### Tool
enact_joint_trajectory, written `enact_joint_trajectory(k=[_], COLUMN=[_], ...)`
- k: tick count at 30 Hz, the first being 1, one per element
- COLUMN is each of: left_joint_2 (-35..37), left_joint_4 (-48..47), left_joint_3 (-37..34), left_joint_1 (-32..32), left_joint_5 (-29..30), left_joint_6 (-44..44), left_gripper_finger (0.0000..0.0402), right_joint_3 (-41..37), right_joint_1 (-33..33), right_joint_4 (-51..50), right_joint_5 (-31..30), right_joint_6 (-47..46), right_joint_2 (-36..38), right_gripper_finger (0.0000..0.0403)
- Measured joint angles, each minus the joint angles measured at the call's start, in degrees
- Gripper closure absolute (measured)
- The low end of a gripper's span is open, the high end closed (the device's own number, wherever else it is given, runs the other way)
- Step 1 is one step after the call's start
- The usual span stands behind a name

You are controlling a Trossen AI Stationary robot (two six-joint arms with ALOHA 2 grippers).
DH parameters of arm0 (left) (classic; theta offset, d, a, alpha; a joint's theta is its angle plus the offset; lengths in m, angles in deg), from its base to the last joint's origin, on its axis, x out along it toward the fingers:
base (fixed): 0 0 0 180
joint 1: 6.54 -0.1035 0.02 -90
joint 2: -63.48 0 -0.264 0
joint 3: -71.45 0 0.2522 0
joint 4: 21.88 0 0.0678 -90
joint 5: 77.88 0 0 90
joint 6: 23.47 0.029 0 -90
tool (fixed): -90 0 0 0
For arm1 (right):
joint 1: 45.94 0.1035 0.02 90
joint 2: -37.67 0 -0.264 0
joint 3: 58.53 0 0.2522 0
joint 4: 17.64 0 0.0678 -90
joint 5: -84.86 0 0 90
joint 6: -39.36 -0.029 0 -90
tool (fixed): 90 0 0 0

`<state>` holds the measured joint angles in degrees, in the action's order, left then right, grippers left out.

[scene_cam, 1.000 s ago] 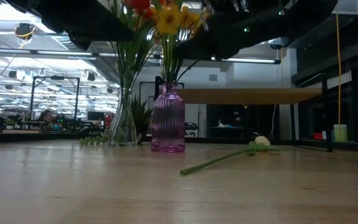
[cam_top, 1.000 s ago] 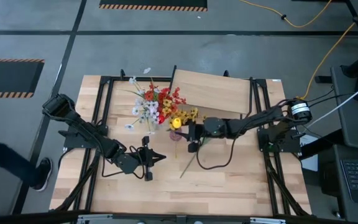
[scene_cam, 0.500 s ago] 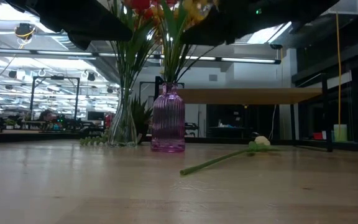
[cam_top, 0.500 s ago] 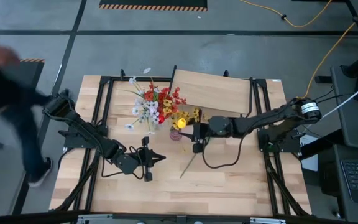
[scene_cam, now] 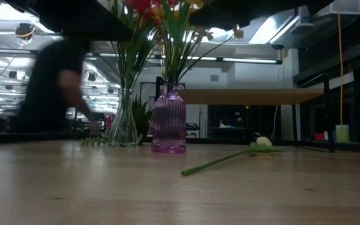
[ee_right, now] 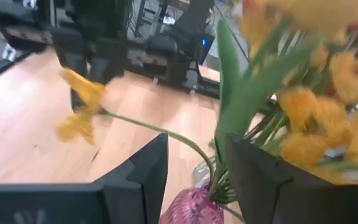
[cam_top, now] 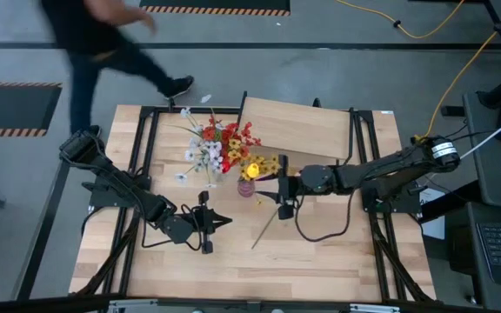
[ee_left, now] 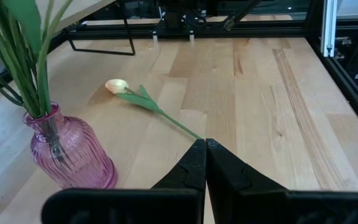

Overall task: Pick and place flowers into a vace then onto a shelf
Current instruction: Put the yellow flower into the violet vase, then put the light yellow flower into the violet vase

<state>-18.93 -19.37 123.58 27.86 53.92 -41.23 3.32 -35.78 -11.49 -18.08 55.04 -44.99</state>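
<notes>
A loose green-stemmed flower with a pale cream blossom [cam_top: 269, 223] lies flat on the light-wood tabletop [cam_top: 337, 252], its long axis diagonal, blossom end toward the raised wooden shelf [cam_top: 296, 129]. Beside it stands the ribbed pink glass vase [scene_cam: 169, 122] holding yellow blossoms, and farther off a clear vase [scene_cam: 124, 125]. The right gripper [cam_top: 282, 186], fingers parted and empty, hovers just beside the pink vase. The left gripper [cam_top: 218, 221] rests shut, apart. A person [cam_top: 103, 35] passes behind the table.
</notes>
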Motion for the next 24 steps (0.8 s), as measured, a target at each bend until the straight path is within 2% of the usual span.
enact_joint_trajectory(k=[3, 8, 16, 20, 24], left_joint_2=[0.00, 0.00, 0.00, 0.00, 0.00], left_joint_4=[0.00, -0.09, 0.13, 0.15, 0.17], left_joint_3=[0.00, 0.00, 0.00, 0.00, 0.00], left_joint_1=[0.00, 0.00, -0.11, -0.11, -0.11], left_joint_5=[-0.04, -0.13, -2.87, -2.93, -2.93], left_joint_6=[0.04, 0.00, -2.54, -2.17, -0.20], left_gripper_finger=[0.0398, 0.0400, 0.0394, 0.0397, 0.0400], right_joint_3=[0.00, 0.00, 0.00, 0.00, 0.00], right_joint_1=[0.79, 2.31, 7.64, 11.27, 14.04], right_joint_4=[-1.62, -6.80, -15.46, -18.84, -23.09], right_joint_5=[-0.57, -6.47, -8.11, -12.48, -14.37], right_joint_6=[0.31, 0.80, -3.90, -7.23, -13.27], right_joint_2=[2.62, 7.32, 11.55, 11.57, 11.57], right_gripper_finger=[0.0242, 0.0242, 0.0249, 0.0294, 0.0369])
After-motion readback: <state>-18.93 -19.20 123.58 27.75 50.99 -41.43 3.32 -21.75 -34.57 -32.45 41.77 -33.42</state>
